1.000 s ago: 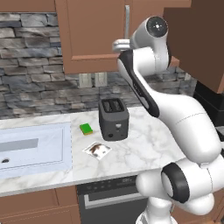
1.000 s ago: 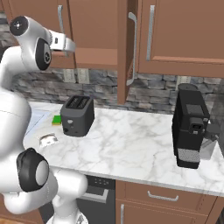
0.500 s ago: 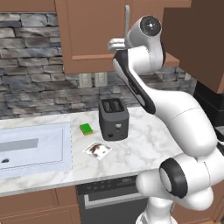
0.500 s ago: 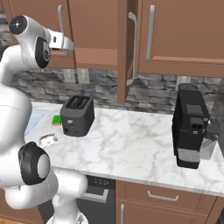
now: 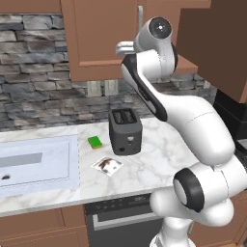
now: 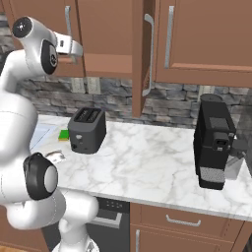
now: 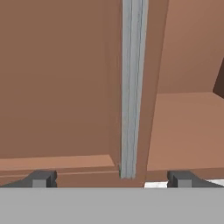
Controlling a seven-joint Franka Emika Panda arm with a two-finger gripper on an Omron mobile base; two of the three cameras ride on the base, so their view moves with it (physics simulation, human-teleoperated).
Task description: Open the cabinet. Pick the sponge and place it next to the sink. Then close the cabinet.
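Note:
The cabinet (image 5: 96, 38) hangs above the counter. Its left door (image 7: 57, 78) is shut and its right door (image 6: 140, 54) stands swung out, seen edge-on. My gripper (image 7: 111, 178) is open in front of the left door's silver bar handle (image 7: 131, 87), whose lower end lies between the two finger tips (image 7: 41, 178). The same gripper (image 5: 119, 48) sits at the door's right edge; from the right the gripper (image 6: 78, 49) is in front of that handle's lower part. A bare shelf (image 7: 188, 131) shows inside. The light-green sponge is in plain view. The sink (image 5: 38, 164) lies at the counter's left.
A dark toaster (image 5: 124, 130) stands mid-counter, with a light-green, yellow-edged sponge (image 5: 95, 142) and a small flat packet (image 5: 107, 165) beside it. A black coffee machine (image 6: 214, 147) stands at the right. The narrower cabinet (image 6: 206, 39) hangs right of the open door.
The arm's upper joints have swung slightly left and the hand has edged closer to the left door's handle. The counter items and both doors are unchanged.

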